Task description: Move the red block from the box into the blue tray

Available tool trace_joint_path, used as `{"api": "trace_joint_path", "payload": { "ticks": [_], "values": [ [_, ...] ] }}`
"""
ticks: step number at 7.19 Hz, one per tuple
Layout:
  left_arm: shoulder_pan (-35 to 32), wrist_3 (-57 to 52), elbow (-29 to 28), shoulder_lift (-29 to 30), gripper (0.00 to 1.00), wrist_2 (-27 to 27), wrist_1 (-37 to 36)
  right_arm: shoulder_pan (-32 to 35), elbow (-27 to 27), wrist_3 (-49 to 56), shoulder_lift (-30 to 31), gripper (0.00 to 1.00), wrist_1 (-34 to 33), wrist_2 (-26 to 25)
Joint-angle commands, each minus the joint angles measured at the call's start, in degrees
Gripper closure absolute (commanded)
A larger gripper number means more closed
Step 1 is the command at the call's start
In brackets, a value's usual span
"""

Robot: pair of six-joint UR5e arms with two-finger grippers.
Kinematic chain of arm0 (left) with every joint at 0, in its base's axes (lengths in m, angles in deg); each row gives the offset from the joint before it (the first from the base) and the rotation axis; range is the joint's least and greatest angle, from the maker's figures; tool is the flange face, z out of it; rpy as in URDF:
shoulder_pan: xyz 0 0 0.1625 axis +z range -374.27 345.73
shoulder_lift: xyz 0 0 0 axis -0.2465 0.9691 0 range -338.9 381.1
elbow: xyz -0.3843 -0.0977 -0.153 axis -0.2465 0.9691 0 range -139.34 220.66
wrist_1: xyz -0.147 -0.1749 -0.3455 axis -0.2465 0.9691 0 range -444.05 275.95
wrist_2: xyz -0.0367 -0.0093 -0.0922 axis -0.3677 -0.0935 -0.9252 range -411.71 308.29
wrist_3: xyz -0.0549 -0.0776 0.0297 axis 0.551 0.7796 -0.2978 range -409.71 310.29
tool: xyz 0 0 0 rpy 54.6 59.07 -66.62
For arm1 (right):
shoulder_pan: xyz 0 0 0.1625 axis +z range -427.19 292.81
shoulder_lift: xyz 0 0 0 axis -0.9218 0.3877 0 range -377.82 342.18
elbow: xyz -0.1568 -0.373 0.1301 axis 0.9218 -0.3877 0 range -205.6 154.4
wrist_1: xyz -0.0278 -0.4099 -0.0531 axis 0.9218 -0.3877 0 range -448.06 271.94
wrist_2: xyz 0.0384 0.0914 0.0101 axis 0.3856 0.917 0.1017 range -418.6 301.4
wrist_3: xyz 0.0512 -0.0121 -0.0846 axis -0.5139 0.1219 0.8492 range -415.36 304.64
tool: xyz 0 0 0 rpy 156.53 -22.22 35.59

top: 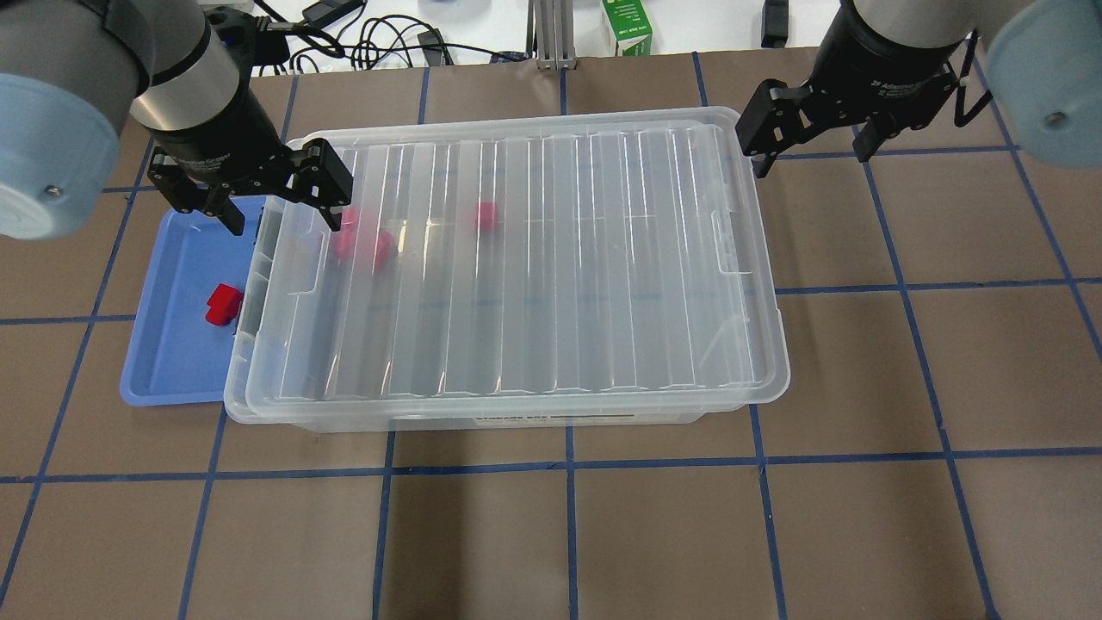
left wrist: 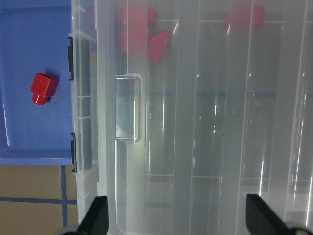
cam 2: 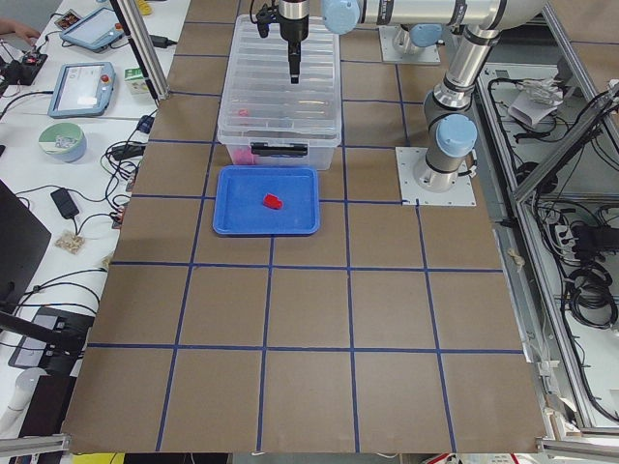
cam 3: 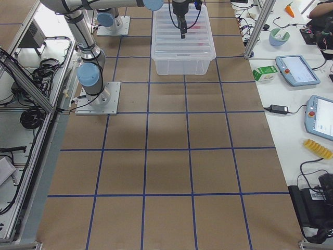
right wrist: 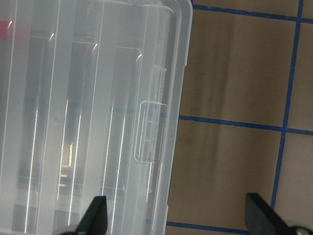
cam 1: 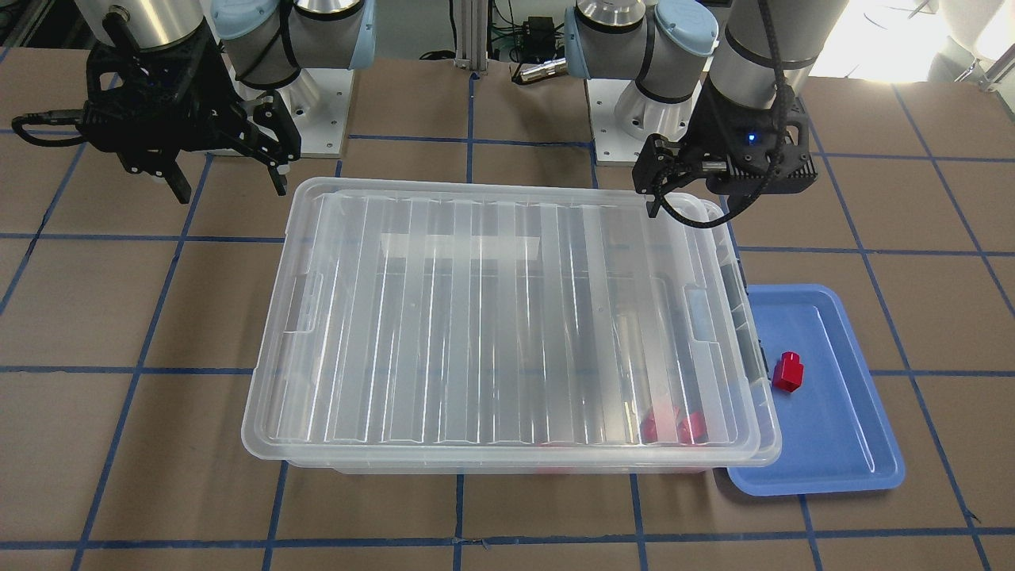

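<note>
The red block [top: 224, 304] lies in the blue tray [top: 168, 366], just beside the box [top: 344, 420]. A ribbed lid [top: 534, 258] covers the box, blurring the spare blocks [top: 366, 245] beneath it. The left gripper [top: 280, 211] hovers over the box's tray-side end, jaws apart. The right gripper [top: 811, 155] hangs beside the opposite far corner, also spread, above the taped table [top: 904, 387].

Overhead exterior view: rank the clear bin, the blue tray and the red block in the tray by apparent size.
Largest: clear bin.
Middle: blue tray, partly hidden by the bin.
Smallest: red block.
</note>
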Motion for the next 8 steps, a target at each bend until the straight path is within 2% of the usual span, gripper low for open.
{"api": "trace_joint_path", "payload": {
  "ticks": [1, 8],
  "values": [
    [-0.3, -0.2, 0.0, -1.2, 0.00, 0.2, -0.1, 0.0, 0.1, -0.1, -0.1, 0.00, -0.1, 0.1],
    [-0.3, -0.1, 0.3, -2.0, 0.00, -0.1, 0.2, 0.0, 0.1, -0.7, -0.1, 0.00, -0.1, 0.4]
  ]
}}
